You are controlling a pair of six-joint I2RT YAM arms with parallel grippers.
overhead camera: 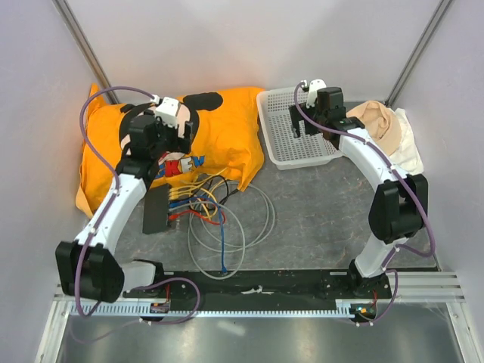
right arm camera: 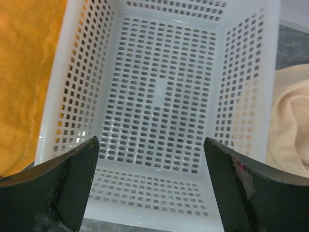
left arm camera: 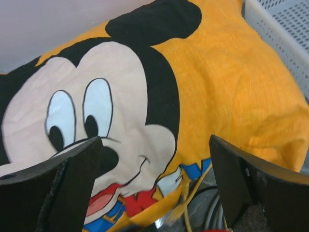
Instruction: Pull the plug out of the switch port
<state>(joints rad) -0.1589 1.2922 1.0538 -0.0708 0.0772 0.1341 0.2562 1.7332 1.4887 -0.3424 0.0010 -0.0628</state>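
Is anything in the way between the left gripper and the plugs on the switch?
No solid obstacle shows. The left gripper hovers, jaws open, over the orange cloth; the switch lies just beyond the cloth's near edge. Only the cables tangled at its sockets crowd the plugs.

Matt switch (overhead camera: 155, 213) (black box with cables)
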